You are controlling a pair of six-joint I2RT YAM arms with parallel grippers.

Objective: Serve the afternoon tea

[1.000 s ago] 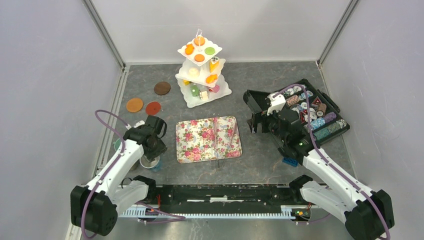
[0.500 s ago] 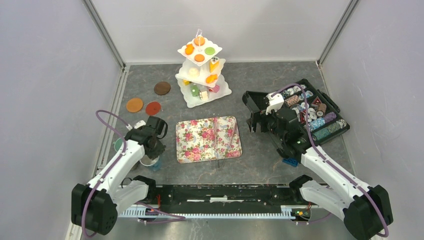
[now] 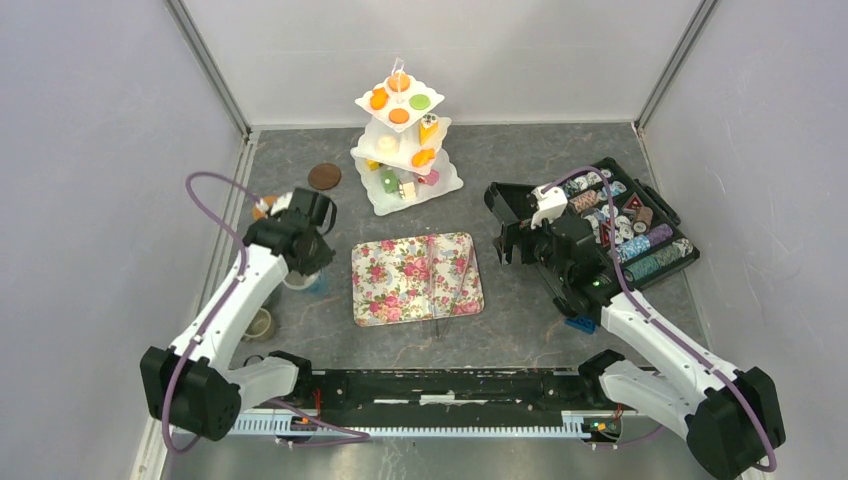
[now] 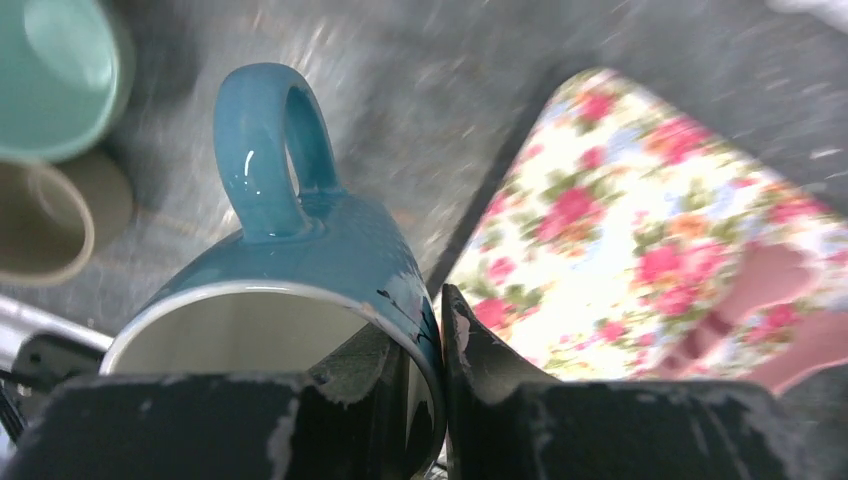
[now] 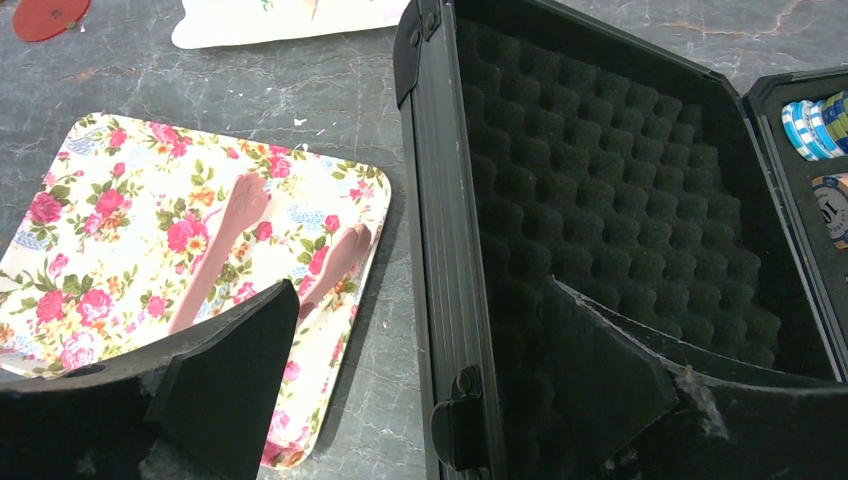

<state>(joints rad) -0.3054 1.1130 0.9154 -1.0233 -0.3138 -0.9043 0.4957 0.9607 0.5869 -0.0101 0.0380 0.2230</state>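
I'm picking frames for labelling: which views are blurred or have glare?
Left wrist view: the floral tray is smeared by motion blur, while the blue cup in the left pincer is sharp, with a glint on its handle. Right wrist view: sharp, though the black case is dark inside. Top view: crisp, evenly lit.

Nothing legible anywhere; the mark on one edge-cropped chip (image 5: 834,207) is too small to read.

Teal cup (image 4: 300,240) glossy, likely ceramic; case foam (image 5: 620,180) matt.
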